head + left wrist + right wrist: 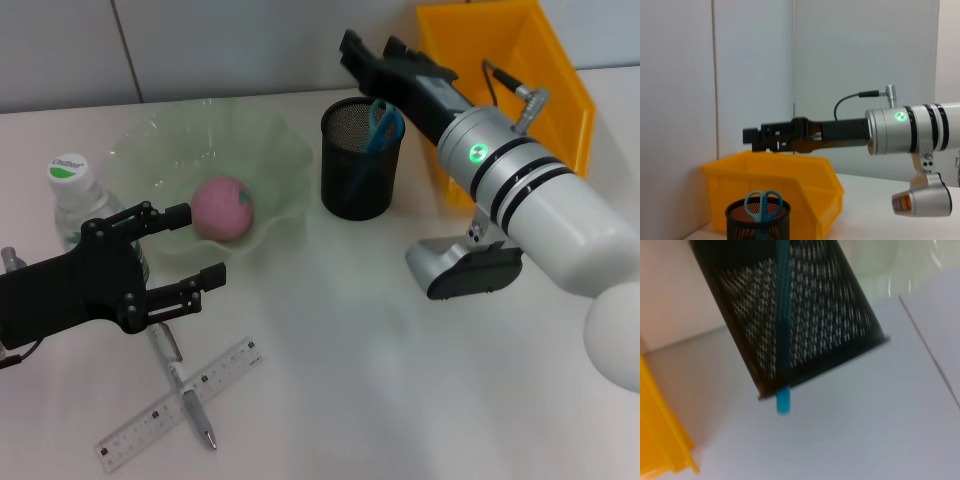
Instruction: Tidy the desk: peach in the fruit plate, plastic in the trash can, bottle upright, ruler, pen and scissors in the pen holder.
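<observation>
The right gripper [372,55] reaches out above the black mesh pen holder [361,160], just past its far rim; its fingers are parted. Blue-handled scissors [384,125] stand inside the pen holder, handles up. The left wrist view shows this gripper from the side, level above the holder and in front of the yellow bin [510,80], which stands just beside the holder. The right wrist view shows the holder's mesh wall and a blue strip running down it. The left gripper [195,245] hovers with its fingers spread apart, holding nothing, at the near edge of the green glass fruit plate [270,150], which lies beside the holder. The pink peach [223,208] sits in that plate. The bottle [75,200] stands upright beyond the plate from the holder; its cap label is green and white, but the writing is unreadable. The pen [180,385] lies across the clear ruler [180,405], near the left gripper and well apart from the holder.
</observation>
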You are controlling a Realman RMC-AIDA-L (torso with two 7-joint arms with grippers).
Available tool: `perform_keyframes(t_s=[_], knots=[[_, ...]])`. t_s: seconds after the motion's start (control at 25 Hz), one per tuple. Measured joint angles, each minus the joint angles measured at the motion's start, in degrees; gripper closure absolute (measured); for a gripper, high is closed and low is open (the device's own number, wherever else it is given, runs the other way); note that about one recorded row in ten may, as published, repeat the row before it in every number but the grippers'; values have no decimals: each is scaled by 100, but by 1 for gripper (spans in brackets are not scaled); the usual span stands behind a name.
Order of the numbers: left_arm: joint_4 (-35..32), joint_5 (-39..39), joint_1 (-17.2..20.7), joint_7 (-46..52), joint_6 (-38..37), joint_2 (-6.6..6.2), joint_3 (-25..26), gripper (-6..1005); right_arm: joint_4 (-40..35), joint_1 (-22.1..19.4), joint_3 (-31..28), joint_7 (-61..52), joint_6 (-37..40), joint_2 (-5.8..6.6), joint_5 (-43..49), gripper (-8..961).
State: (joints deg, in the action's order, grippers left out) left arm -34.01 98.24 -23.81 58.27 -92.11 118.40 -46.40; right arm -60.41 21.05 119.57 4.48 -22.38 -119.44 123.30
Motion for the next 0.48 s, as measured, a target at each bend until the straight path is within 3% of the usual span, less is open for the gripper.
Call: perform_keyframes(t_s=[0.32,0.48], knots=[[0,-7,5,42,-6,-1,0,227,-107,-63,3,-847,-483,9,2,295],[1,-43,15,16,-11,-1,0,228,-130,-78,-60,-1877,-805,20,19,247]])
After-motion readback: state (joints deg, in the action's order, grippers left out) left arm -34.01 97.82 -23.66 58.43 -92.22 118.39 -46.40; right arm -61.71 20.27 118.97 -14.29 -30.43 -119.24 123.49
